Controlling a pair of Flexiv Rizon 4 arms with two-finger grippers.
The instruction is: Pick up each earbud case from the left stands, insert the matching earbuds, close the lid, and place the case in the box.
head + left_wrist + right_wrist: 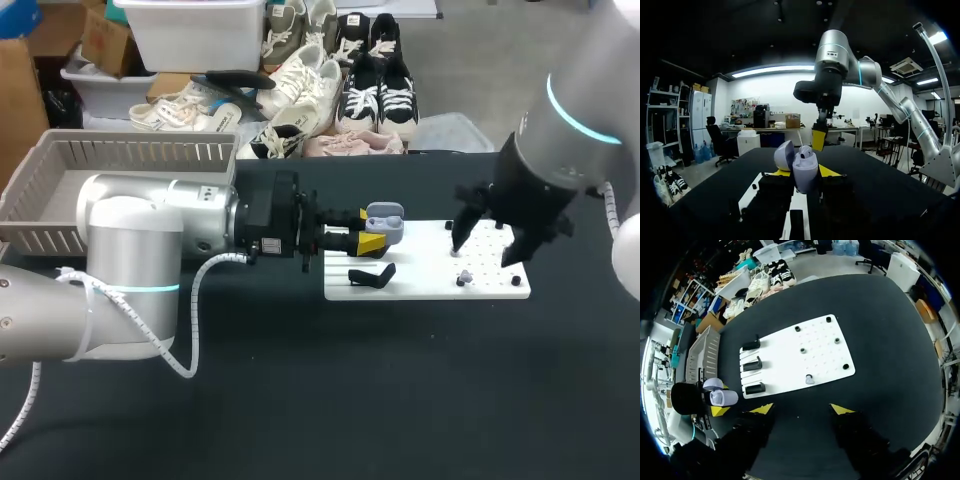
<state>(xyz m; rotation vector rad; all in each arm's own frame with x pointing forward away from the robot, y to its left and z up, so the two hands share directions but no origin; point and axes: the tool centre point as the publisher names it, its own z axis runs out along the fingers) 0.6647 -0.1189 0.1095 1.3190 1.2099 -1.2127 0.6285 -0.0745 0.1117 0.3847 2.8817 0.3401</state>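
One lilac earbud case point(804, 172), rounded, lid point(784, 155) open

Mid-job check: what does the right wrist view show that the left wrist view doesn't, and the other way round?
Only the right wrist view: the grey basket, plus three black stands and a small pale piece on the white board, seen from above. Only the left wrist view: the right arm rising ahead of the case. Both: the lavender earbud case, lid open, gripped in the left claw, and the open right claw.
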